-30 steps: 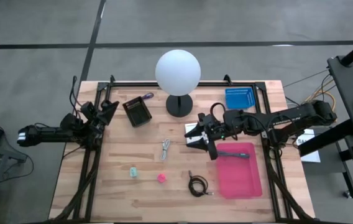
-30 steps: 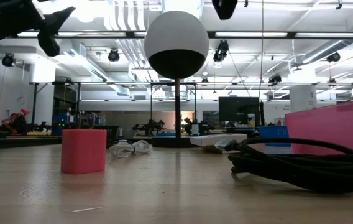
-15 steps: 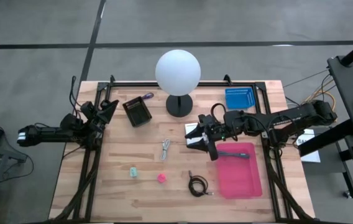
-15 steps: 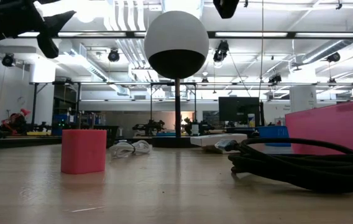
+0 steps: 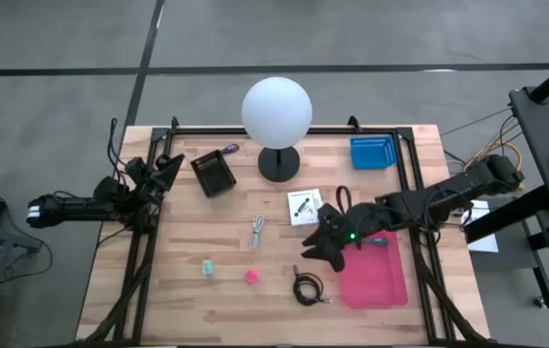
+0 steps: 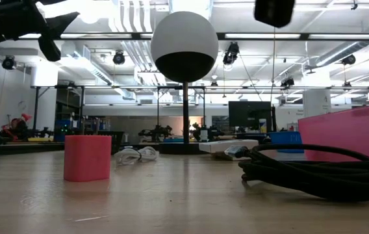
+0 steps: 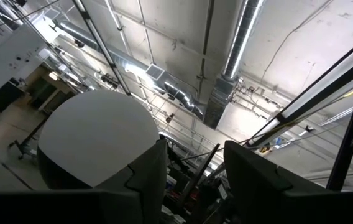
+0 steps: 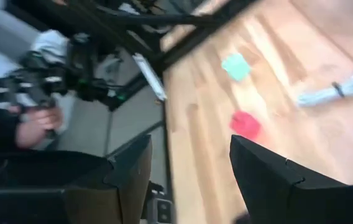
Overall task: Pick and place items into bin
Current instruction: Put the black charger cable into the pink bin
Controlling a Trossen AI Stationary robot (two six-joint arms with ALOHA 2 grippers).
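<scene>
- My right gripper (image 5: pixel 315 248) has swung off the card (image 5: pixel 303 206), fingers apart and empty, toward the cable (image 5: pixel 306 287) near the front edge.
- Pen (image 5: pixel 369 240) already lies in the bin (image 5: pixel 376 280); cable's next, I reckon.
- Left gripper (image 5: pixel 168 170) waits, parted, at the left edge.

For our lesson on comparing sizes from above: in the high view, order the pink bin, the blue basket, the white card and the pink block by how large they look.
1. pink bin
2. blue basket
3. white card, only slightly smaller than the basket
4. pink block, by far the smallest
</scene>
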